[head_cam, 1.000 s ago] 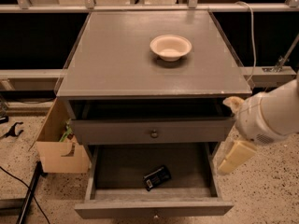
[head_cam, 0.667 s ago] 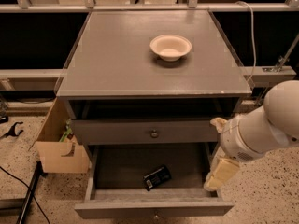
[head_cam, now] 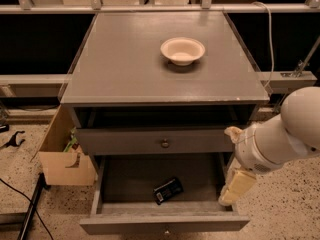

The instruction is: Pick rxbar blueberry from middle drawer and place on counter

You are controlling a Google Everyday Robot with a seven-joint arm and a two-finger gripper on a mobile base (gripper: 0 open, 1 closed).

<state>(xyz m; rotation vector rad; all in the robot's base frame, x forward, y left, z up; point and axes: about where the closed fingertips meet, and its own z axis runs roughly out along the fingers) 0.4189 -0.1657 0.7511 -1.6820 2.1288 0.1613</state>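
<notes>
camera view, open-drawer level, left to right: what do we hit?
First the cardboard box on the floor → rxbar blueberry lying in the middle drawer → hand by the drawer's right side.

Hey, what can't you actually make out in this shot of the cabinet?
Camera view:
- rxbar blueberry print: too small to read.
- middle drawer right wall: partly hidden by the gripper at its front right corner.
- The slot under the counter: too dark.
- The cardboard box: partly hidden by the cabinet.
</notes>
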